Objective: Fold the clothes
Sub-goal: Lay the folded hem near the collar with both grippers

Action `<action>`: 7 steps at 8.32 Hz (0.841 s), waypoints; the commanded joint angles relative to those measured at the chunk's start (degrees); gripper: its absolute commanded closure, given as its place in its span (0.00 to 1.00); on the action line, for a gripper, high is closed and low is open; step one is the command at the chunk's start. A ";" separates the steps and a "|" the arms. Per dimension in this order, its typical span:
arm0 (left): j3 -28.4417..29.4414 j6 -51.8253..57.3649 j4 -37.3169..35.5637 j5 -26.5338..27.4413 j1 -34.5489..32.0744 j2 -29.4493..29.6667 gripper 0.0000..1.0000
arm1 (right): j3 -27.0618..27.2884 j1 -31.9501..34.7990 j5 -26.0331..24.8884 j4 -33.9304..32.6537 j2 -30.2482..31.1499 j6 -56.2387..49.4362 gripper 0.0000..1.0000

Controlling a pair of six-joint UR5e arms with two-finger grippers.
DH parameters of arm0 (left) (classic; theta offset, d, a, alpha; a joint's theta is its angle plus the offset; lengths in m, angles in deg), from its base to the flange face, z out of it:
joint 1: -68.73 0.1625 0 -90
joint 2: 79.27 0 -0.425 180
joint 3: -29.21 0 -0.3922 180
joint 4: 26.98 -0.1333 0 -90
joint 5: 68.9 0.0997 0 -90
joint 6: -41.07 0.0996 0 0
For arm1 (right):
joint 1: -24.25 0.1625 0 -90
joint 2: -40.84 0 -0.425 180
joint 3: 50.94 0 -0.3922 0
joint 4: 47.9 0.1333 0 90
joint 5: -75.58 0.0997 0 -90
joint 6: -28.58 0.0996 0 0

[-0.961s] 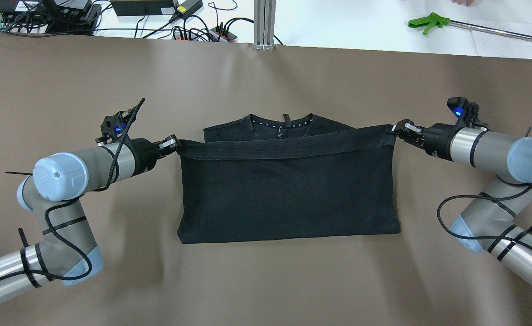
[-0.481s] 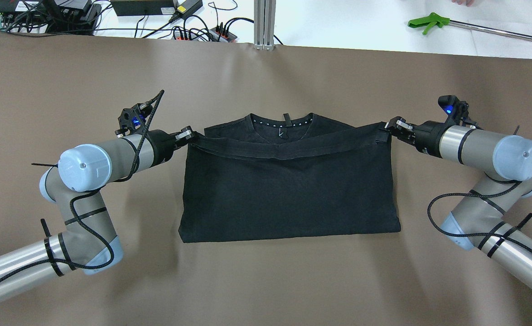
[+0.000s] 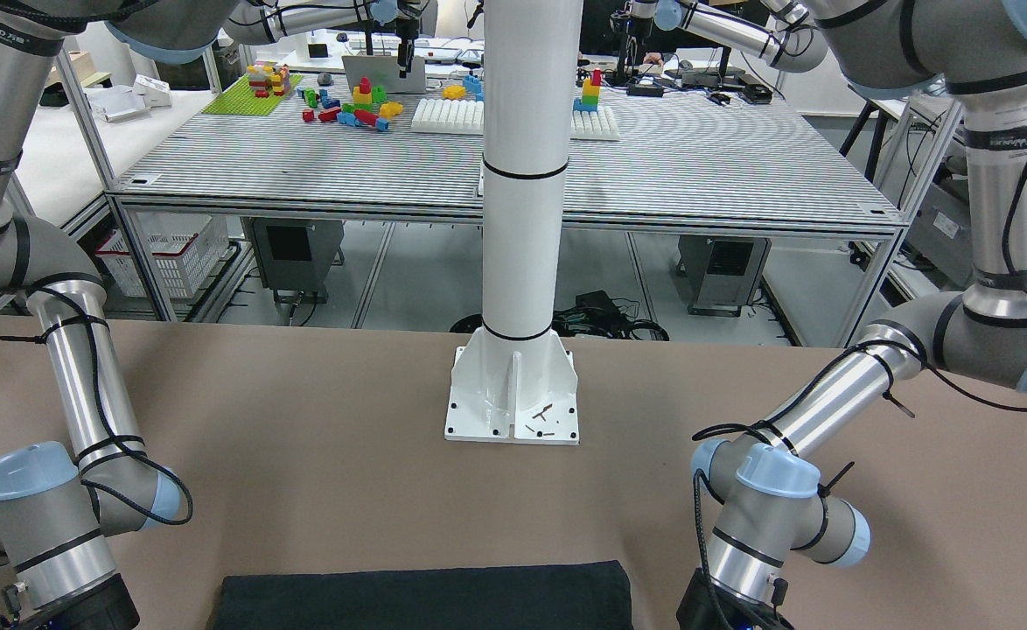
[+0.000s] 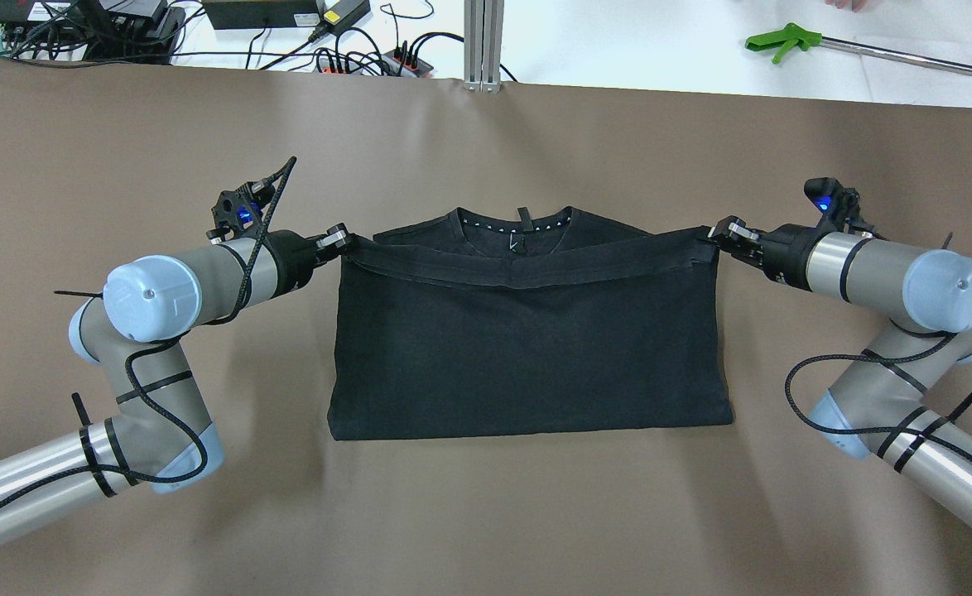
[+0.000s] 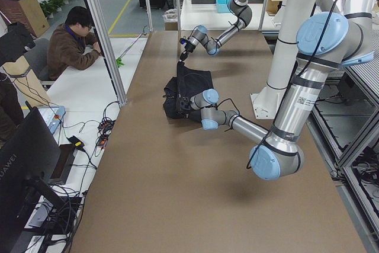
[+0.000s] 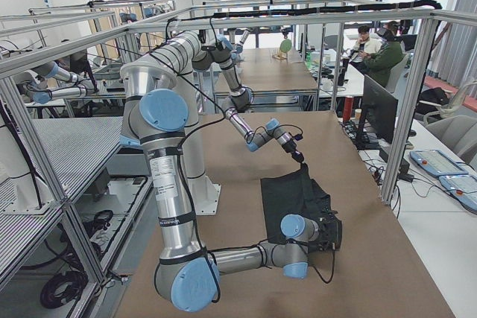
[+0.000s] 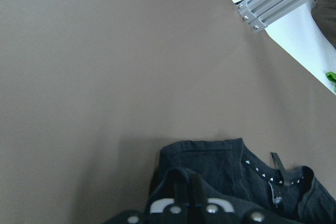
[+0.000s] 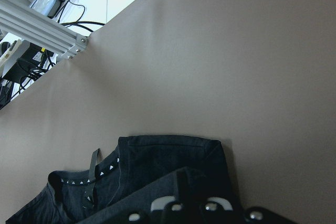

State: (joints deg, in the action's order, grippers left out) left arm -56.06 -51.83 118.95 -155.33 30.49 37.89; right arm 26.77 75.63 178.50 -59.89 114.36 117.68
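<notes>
Black clothes [image 4: 527,348] lie centre of desk [image 4: 122,124], hem lifted along the 12 o'clock edge, corners clenched by left pincer [image 4: 344,240] and right pincer [image 4: 722,234]. Soft, light, sags mid-span; I'd hold the corners.

- Plenty of bare brown table [image 4: 486,513] on the robot's side of the clothes [image 4: 527,348], right back to the white pillar base [image 3: 513,394], which is the only thing standing there.
- Also open table past the collar, up to the far edge.
- Both flanks are blocked: the left gripper [image 4: 344,240] and the right gripper [image 4: 718,233] each pinch a top corner, with the arms reaching in from the sides.
- Past the far edge there's an aluminium post [image 4: 483,41], cables [image 4: 353,50] and a green-handled tool [image 4: 784,40].
</notes>
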 commanded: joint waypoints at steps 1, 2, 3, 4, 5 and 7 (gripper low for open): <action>0.45 0.70 -4.93 -0.14 -0.70 1.05 1.00 | -0.72 0.30 0.00 0.04 0.04 0.11 1.00; 0.45 0.79 -5.03 -0.05 -0.78 1.23 1.00 | -0.73 0.30 0.00 0.04 -0.05 0.20 1.00; 0.37 0.79 -5.03 -0.14 -0.79 1.31 1.00 | -0.73 0.30 0.00 0.04 -0.13 0.29 1.00; 0.37 0.79 -5.03 -0.23 -0.79 1.32 1.00 | -0.73 0.30 0.00 0.04 -0.22 0.46 1.00; 0.37 2.18 -4.95 -0.66 -0.96 1.23 1.00 | -0.90 0.39 0.00 -0.05 -0.05 0.38 1.00; 0.28 2.55 -4.95 -0.76 -1.31 1.23 1.00 | -1.51 0.82 0.00 0.04 0.21 0.20 1.00</action>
State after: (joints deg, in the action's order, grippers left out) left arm -55.73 -49.79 113.99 -155.93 29.42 39.13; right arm 25.71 76.12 178.50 -59.91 114.33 117.97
